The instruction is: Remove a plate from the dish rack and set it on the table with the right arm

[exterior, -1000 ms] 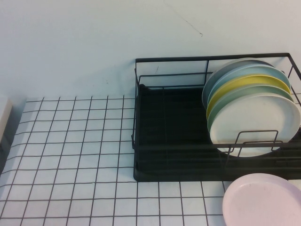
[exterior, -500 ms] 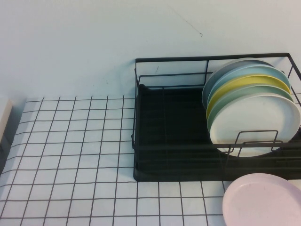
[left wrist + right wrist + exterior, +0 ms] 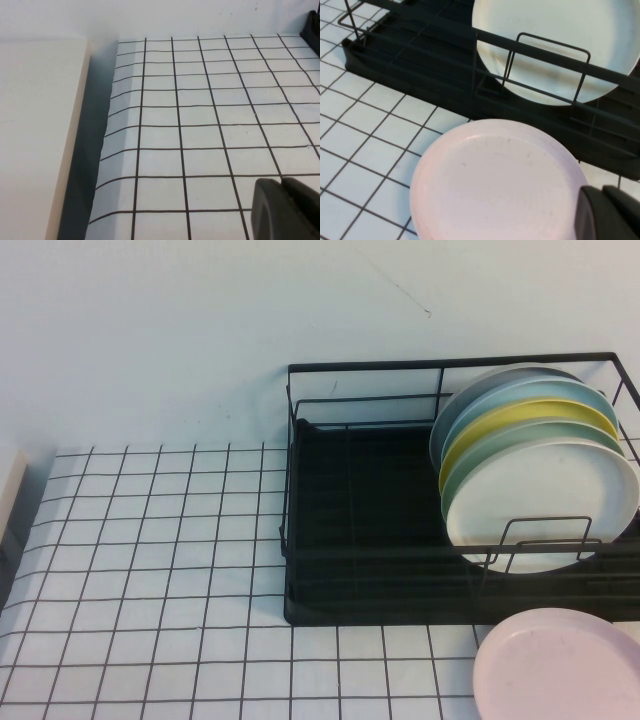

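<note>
The pale pink plate (image 3: 560, 665) lies flat on the table (image 3: 150, 570), just in front of the black wire dish rack (image 3: 450, 362). In the right wrist view the plate (image 3: 495, 185) fills the foreground with the rack (image 3: 420, 55) behind it. My right gripper (image 3: 601, 192) hovers at the plate's near rim, shut, its fingers pressed together with nothing between them. My left gripper (image 3: 281, 184) is shut over the bare gridded cloth (image 3: 200, 125), far from the rack. Neither gripper shows in the high view.
Several plates stand upright in the rack's right end: a white one (image 3: 545, 505) in front, then green, yellow (image 3: 520, 420) and pale blue ones. The rack's left half holds nothing. A cream block (image 3: 35, 140) borders the cloth's left edge. A wall stands behind.
</note>
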Robot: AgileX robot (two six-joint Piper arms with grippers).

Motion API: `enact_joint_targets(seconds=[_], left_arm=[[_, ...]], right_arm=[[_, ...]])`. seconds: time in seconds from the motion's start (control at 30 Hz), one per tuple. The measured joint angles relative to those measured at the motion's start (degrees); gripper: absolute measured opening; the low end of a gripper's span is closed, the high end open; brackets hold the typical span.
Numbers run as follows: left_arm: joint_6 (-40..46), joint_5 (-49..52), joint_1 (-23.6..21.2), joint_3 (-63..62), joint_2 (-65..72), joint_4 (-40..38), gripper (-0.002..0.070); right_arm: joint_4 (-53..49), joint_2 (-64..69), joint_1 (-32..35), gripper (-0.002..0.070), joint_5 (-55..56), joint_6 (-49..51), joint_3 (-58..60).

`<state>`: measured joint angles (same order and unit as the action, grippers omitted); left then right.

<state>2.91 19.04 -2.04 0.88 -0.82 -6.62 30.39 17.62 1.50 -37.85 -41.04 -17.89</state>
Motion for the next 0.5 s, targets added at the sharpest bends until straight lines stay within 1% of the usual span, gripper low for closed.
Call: enact_joint_targets(seconds=[0.2, 0.5], left_arm=[[0.0, 0.0, 0.0, 0.0, 0.0, 0.0, -0.0003], [0.0, 0.0, 0.0, 0.0, 0.0, 0.0, -0.0003]], right_arm=[[0.3, -0.3, 0.0, -0.0002, 0.7, -0.2, 0.8], [-0.4, -5.8, 0.9, -0.0002, 2.0, -1.1, 3.9]])
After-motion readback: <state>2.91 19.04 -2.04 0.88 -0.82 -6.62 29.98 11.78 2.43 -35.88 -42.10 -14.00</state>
